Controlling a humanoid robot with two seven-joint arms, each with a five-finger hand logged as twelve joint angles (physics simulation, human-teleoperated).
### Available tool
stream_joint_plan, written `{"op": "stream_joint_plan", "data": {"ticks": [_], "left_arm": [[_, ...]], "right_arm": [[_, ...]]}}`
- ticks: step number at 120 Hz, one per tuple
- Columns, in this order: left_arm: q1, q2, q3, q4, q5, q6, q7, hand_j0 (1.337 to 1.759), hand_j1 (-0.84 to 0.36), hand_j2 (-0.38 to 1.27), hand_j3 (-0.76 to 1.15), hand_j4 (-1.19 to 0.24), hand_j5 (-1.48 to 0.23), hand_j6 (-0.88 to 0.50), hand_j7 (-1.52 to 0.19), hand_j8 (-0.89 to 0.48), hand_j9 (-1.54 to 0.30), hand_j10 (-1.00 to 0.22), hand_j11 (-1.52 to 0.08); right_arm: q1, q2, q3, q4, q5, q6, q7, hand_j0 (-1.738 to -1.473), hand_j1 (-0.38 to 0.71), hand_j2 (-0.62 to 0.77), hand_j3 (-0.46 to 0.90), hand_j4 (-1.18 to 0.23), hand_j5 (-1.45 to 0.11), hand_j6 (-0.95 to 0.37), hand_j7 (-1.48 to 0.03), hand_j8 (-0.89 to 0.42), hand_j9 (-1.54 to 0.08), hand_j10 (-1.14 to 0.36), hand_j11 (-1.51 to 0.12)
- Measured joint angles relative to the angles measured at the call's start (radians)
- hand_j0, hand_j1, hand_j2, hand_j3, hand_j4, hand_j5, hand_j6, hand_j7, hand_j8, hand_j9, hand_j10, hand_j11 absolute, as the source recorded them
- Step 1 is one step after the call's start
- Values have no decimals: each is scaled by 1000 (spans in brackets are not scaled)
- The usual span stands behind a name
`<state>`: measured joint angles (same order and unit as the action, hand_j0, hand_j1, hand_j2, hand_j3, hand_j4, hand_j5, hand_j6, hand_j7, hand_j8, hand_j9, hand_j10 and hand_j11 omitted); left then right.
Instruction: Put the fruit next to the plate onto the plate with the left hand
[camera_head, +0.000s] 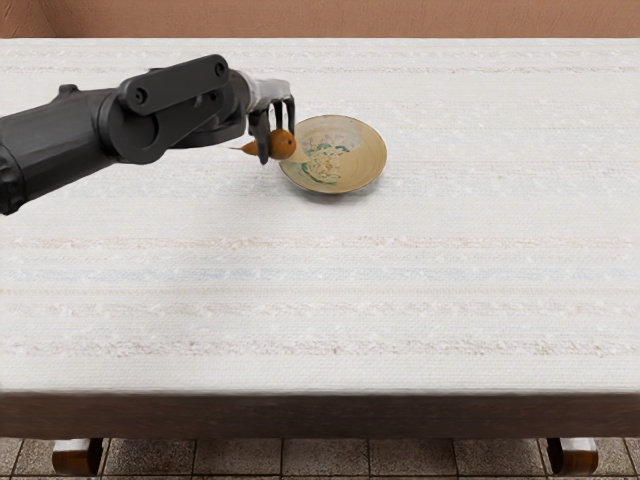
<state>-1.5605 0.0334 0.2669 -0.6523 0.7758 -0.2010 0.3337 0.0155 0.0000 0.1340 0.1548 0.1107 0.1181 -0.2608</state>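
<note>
Fruit (283, 145) sits in the left hand (270, 110), just at the left rim of the plate (352, 150), on the far part of the table (400, 280). It is small, pear-shaped and orange-brown. It looks light and smooth, so it may slip; a hold around its fat middle seems best. The arm (80, 135) comes in from the left, low and long. The fingers (262, 140) point down and wrap around the fruit.

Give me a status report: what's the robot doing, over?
Left robot hand shut on orange-brown fruit. Fruit at plate left rim, not released. No obstacle seen.
</note>
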Motion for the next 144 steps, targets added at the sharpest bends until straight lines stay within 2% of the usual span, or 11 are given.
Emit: {"op": "stream_joint_plan", "data": {"ticks": [22,58,111,144], "left_arm": [[-23,-33,0,64,-3,0,0,1657,-422,678,0,-622,-1018,-543,-1008,-696,-1008,-760,-1010],[-33,-33,1,135,-3,1,1,1656,-418,667,0,-636,-1021,-551,-1007,-710,-1009,-762,-1009],[-33,-33,1,147,-18,2,1,1655,-388,624,0,-646,-1037,-560,-1023,-721,-1023,-772,-1022],[-33,-33,0,143,-67,2,-2,1655,-401,656,0,-638,-1048,-552,-1035,-742,-1035,-778,-1036]], "right_arm": [[0,0,0,0,0,0,0,-1658,-310,-7,0,-33,-43,-33,-43,-33,-43,-33,-43],[0,0,-1,0,0,0,0,-1658,-310,-7,0,-33,-43,-33,-43,-33,-43,-33,-43],[1,0,-1,0,0,0,0,-1658,-310,-7,0,-33,-43,-33,-43,-33,-43,-33,-43],[1,0,-1,0,0,0,0,-1658,-310,-7,0,-33,-43,-33,-43,-33,-43,-33,-43]]}}
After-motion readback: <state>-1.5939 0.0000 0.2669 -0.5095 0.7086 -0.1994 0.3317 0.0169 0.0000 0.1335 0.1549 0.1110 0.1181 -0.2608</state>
